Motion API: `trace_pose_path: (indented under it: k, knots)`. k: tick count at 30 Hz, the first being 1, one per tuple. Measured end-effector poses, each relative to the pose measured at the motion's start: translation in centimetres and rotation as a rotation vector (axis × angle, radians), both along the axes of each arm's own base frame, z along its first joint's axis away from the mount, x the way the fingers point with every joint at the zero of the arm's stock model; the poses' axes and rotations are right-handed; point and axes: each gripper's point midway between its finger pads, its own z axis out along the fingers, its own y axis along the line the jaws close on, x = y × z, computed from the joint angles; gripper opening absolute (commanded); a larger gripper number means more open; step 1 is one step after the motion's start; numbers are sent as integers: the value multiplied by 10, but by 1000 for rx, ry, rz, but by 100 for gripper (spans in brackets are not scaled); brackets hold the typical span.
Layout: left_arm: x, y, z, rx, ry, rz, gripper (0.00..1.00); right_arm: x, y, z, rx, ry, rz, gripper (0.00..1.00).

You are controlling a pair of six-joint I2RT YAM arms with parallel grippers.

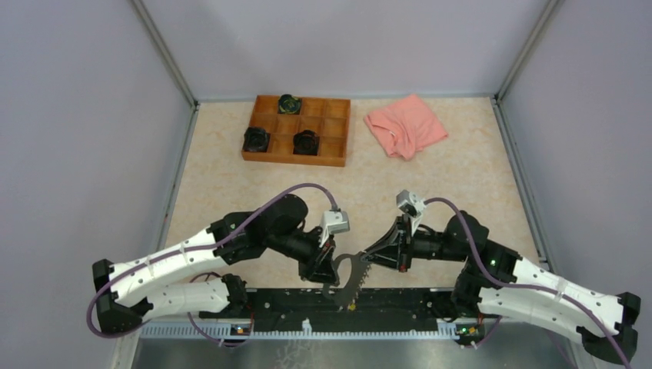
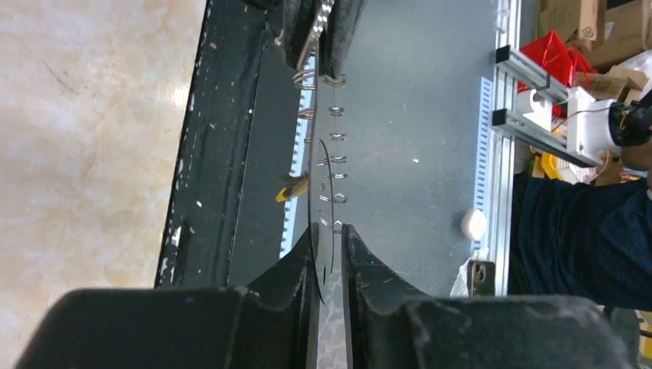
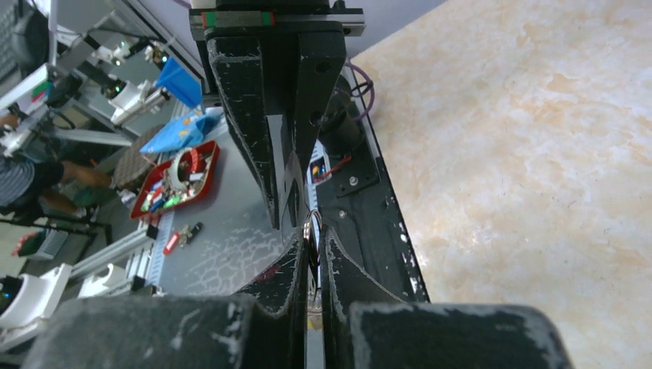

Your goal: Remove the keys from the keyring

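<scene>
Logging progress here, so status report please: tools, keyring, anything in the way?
Left tool slightly open around keyring. Right tool shut on its far end. Yellow key hanging, not yet off. No obstruction seen.

A compartmented wooden tray [image 1: 294,160] sits on the far part of the table [image 1: 231,188]. It holds three black knobs: one in the far row [image 1: 290,103], two in the near row [image 1: 256,139] [image 1: 306,142]. A crumpled pink cloth [image 1: 405,125] lies to its right, not touching it.
</scene>
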Motion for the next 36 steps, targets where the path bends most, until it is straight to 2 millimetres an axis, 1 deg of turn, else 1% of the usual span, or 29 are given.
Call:
trace_pose_path:
  k: [2, 4, 8, 11, 16, 20, 25, 28, 31, 33, 34, 36]
  knots:
    - [0, -1, 6, -42, -1, 13, 28, 1, -2, 4, 25, 12, -22, 0]
    - [-1, -3, 14, -83, -1, 25, 32, 4, -3, 8, 53, 32, -49, 0]
    - [0, -4, 28, -158, -5, 49, 32, 8, -7, 18, 118, 66, -96, 0]
    - [1, -4, 32, -189, -4, 70, 32, 11, -12, 23, 163, 85, -129, 0]
    - [3, -8, 38, -223, 12, 104, 33, 17, -16, 35, 244, 112, -174, 0]
    - [8, -11, 41, -236, 23, 142, 34, 22, -16, 36, 283, 133, -197, 0]
    - [13, -17, 42, -254, 45, 181, 31, 26, -17, 37, 327, 154, -224, 0]
    - [14, -20, 42, -270, 60, 198, 30, 29, -21, 42, 365, 161, -244, 0]
    - [15, -22, 41, -281, 80, 210, 26, 32, -24, 44, 398, 168, -264, 0]
    - [15, -23, 41, -289, 94, 219, 20, 34, -25, 43, 409, 172, -275, 0]
    - [15, -24, 42, -293, 101, 224, 16, 35, -25, 42, 410, 177, -277, 0]
    - [16, -24, 43, -297, 111, 234, 0, 35, -25, 42, 414, 184, -278, 0]
